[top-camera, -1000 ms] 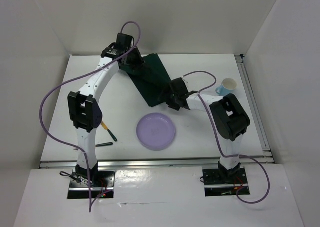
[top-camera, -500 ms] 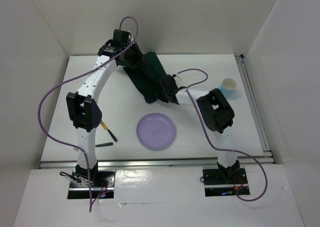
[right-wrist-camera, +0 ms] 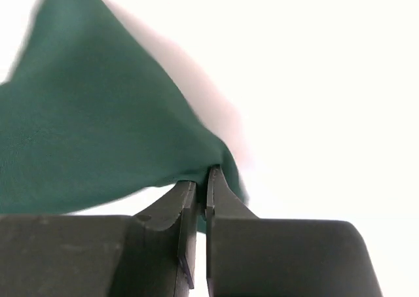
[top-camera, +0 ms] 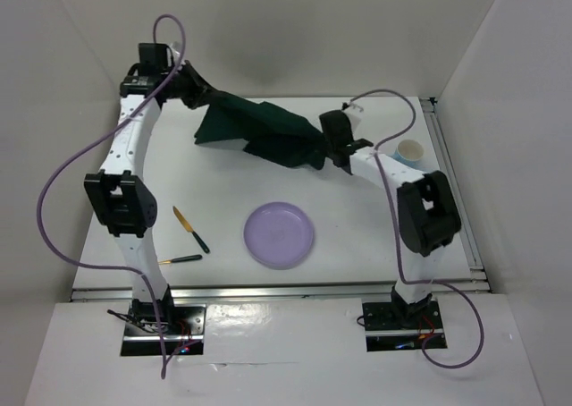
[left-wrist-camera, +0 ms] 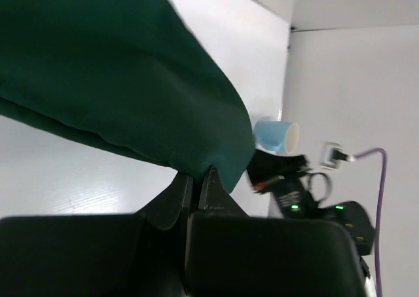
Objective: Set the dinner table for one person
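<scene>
The dark green cloth mat hangs stretched and sagging between both grippers over the back of the white dinner table. My left gripper is shut on the mat's left corner, up near the back left. My right gripper is shut on its right end. In the left wrist view the closed jaws pinch a fold of the mat. The right wrist view shows the same: the gripper clamps the mat's edge.
A lilac plate lies at the front centre. A yellow-bladed knife and another dark-handled utensil lie front left. A light blue cup stands at the right, just behind the right arm, and shows as the cup in the left wrist view.
The right gripper has shut on the mat's near end and drawn it right. The left arm has swung back-left with its corner, so the mat is now lifted and spread between them.
</scene>
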